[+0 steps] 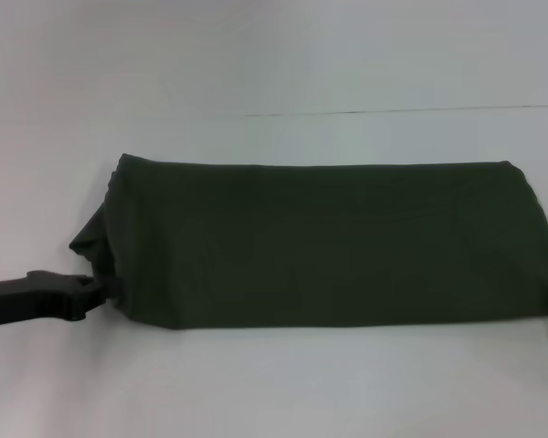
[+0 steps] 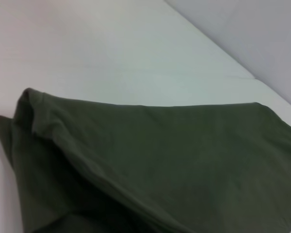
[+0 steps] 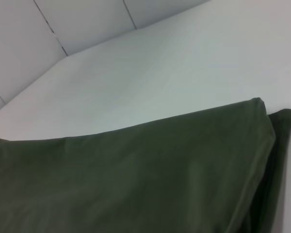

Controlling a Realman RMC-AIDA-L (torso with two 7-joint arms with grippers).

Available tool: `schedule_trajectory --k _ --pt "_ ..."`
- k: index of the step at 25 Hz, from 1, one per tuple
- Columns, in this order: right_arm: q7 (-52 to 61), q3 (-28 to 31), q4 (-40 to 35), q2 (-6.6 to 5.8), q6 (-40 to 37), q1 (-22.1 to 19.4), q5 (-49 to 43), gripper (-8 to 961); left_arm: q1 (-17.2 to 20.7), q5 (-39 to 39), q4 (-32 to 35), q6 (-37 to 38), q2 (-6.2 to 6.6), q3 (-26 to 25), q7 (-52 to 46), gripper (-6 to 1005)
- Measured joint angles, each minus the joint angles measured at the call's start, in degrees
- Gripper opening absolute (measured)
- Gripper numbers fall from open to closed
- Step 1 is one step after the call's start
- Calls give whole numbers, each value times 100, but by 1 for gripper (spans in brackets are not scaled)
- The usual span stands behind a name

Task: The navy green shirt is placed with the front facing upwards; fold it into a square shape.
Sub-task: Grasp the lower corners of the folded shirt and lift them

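The navy green shirt [image 1: 320, 242] is laid out on the white table [image 1: 274, 392] as a long folded band, stretched sideways across the middle of it, plain green side up, no lettering seen. At the shirt's left end the layers are bunched and lifted a bit, and a small flap is poked out past the edge. The left gripper [image 1: 99, 290] is parked right at that end's near corner, pinching the fabric. The right gripper isn't seen in the head view at all, though the shirt's right end [image 3: 262, 145] is caught close-up from its wrist camera, with two layers stacked there.
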Motion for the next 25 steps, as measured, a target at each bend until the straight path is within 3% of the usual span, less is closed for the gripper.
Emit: schedule_trajectory --k 12,25 --pt "-78 -11 -243 -2 -402 -299 -31 30 412 139 335 799 -7 -374 6 38" --pt "-87 15 -284 -9 -446 -351 -27 30 693 155 356 981 -68 -625 79 44"
